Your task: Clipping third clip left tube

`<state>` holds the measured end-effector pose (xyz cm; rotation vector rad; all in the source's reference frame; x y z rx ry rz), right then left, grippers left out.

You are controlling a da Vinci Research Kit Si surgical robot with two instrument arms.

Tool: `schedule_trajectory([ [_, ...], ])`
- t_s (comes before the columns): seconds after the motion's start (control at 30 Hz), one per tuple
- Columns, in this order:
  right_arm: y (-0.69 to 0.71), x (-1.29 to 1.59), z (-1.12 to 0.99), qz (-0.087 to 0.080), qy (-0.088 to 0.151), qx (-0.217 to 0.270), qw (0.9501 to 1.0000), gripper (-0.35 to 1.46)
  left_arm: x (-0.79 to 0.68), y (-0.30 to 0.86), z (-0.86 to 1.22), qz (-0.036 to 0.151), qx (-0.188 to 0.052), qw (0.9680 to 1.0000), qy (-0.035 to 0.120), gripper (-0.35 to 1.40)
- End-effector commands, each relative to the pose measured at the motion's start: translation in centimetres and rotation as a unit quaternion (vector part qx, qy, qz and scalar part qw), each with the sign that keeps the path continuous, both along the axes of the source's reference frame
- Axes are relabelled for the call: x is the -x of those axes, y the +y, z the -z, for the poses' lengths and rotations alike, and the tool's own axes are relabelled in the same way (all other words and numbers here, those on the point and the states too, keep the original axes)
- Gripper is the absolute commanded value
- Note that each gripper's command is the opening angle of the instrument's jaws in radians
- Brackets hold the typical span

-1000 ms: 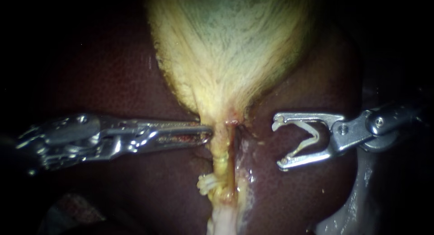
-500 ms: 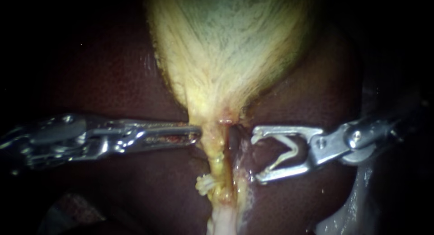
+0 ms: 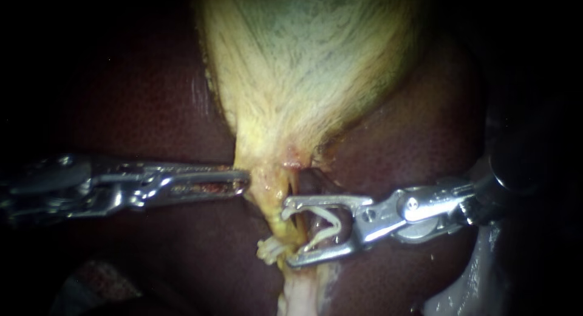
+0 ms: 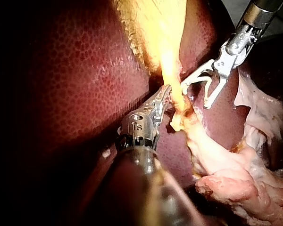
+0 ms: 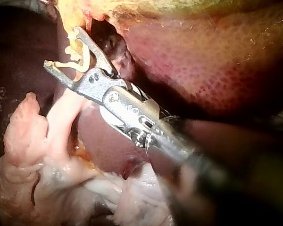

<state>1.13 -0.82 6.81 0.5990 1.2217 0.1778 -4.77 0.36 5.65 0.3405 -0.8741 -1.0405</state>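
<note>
Sliding in from 3 o'clock, right instrument (image 3: 290,236), jaws spread with clip (image 3: 322,222), now reaches left tube (image 3: 274,208), not yet around it; left instrument (image 3: 243,182) pinches gallbladder (image 3: 303,67); not ready to close.

the endoscope's own light lands on the gallbladder (image 3: 310,67), the brightest patch, above both instruments. the liver (image 3: 133,109) around it is dim and sinks to black behind the left instrument (image 3: 245,182) and the right instrument (image 3: 288,233). glare glints on both metal tips and on wet liver under the right one. in the wrist views tissue ahead of the jaws is brightly lit, each shaft in shadow.
</note>
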Motion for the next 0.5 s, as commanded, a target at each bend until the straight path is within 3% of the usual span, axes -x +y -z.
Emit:
schedule_trajectory([
  [0.03,0.01,0.0,-0.03,-0.001,-0.001,-0.002,1.0,0.58,0.0,0.0,0.01,0.0,0.0,1.0,0.0,-0.35],
  [0.5,-0.06,-0.21,-0.32,0.0,-0.017,0.002,0.9999,0.58,0.02,0.02,0.1,0.0,0.001,1.0,0.0,-0.35],
])
